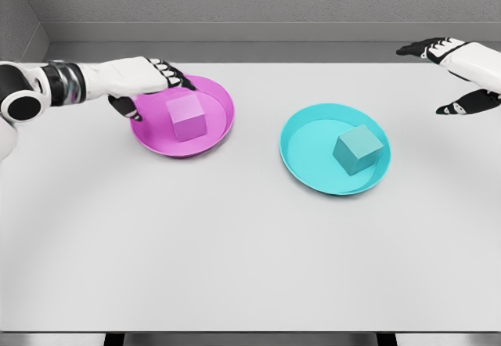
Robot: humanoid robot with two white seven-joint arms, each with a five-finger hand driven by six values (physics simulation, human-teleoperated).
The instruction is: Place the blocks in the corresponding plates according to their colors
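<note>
A pink block [185,117] rests inside the pink plate [218,138] at the left of the table. A teal block [358,149] sits inside the teal plate [307,152] right of the middle. My left hand [153,84] hovers over the pink plate's far-left rim, fingers spread, just up and left of the pink block and holding nothing. At the far right edge my right hand [454,72] hangs above the table, fingers spread and empty, well away from the teal plate.
The white table [235,252] stretches wide toward the front edge. A grey wall runs behind the table's back edge.
</note>
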